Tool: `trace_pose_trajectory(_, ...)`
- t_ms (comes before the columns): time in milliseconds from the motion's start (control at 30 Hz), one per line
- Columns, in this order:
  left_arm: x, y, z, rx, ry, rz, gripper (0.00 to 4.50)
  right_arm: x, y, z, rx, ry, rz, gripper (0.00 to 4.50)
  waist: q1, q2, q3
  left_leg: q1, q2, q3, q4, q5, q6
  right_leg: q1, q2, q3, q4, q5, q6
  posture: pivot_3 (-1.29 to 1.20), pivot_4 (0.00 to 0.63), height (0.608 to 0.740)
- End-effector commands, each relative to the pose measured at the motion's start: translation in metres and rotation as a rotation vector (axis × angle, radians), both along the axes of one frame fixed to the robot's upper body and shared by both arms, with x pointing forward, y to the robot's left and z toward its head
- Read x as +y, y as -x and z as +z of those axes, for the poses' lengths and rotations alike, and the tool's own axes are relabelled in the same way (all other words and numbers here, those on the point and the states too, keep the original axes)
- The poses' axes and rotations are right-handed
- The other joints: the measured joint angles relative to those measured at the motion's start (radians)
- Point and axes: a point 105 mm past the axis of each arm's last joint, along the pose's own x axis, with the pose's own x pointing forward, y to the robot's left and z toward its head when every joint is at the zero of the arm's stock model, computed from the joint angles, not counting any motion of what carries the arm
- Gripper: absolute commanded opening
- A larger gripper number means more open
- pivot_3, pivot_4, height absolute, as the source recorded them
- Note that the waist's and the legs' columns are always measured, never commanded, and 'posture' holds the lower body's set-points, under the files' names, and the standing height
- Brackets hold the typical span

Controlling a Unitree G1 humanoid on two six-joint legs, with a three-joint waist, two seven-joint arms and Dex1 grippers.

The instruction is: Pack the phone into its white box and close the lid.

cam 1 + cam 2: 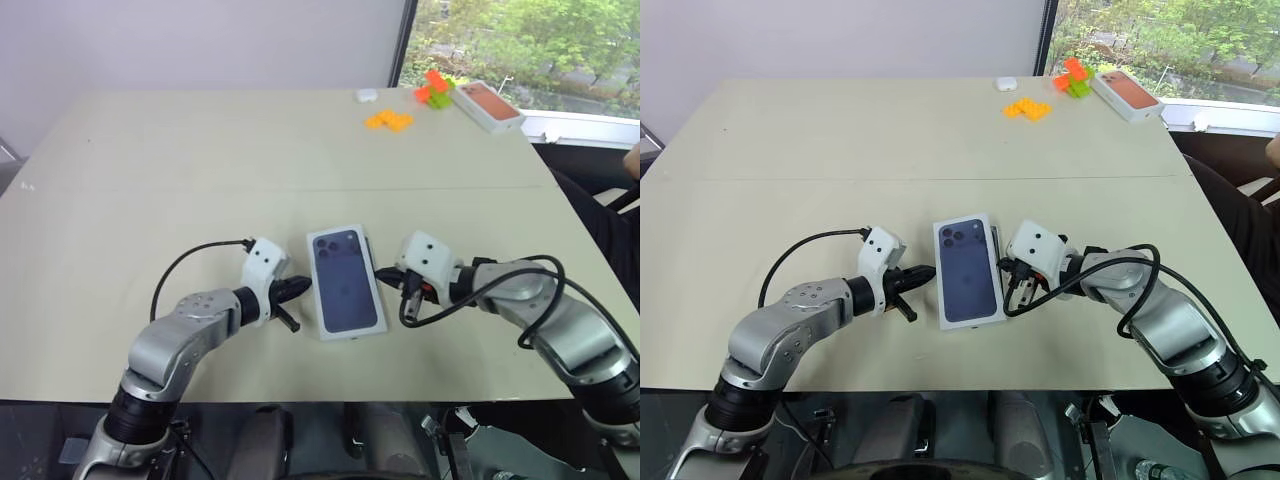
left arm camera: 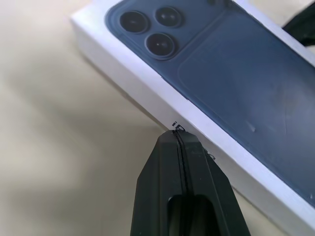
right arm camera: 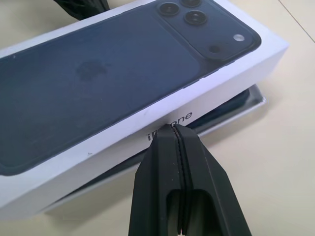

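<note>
Left gripper: fingers pressed together, empty, tip touching the lid's long left side, apparently to nudge or steady it.
Right gripper: also clenched with nothing between the fingers, tip against the opposite long side, so the two pinch the lid from both sides.
Lid: white shell with a navy phone picture printed on top, sitting skewed over the white box, whose rim and dark contents peek out beneath; not yet seated.
Phone: likely that dark sliver inside; cannot confirm.
Table: beige, orange blocks far away.
</note>
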Motion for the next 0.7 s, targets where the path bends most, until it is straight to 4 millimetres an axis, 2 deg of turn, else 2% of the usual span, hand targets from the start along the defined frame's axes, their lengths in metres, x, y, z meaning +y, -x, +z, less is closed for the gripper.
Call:
trace_pose_trajectory(33, -0.0153, 0.0026, 0.0180, -0.062, 0.058, -0.055, 0.00, 0.0076, 0.0050, 0.0103, -0.043, -0.020, 0.035, 0.02, 0.000, 0.000, 0.000, 0.000, 0.000, 0.000, 0.000, 0.000, 0.000, 0.000, 0.000, 0.000, 0.000, 0.000, 0.000, 0.00, 0.150, 0.740)
trace_pose_trajectory(333, -0.0165, -0.0061, 0.0186, -0.085, 0.040, -0.040, 0.00, 0.0071, 0.0024, 0.0083, -0.050, -0.021, 0.018, 0.02, 0.000, 0.000, 0.000, 0.001, 0.000, 0.000, 0.000, 0.000, 0.000, 0.001, 0.001, 0.000, 0.000, 0.000, 0.000, 0.00, 0.150, 0.740)
trace_pose_trajectory(700, -0.0233, 0.0005, 0.0176, -0.074, 0.050, -0.098, 0.00, 0.0043, 0.0035, 0.0038, -0.052, -0.009, 0.007, 0.02, 0.000, 0.000, 0.000, 0.001, 0.000, 0.000, 0.000, 0.000, 0.000, 0.001, 0.000, 0.000, 0.000, 0.000, 0.000, 0.00, 0.150, 0.740)
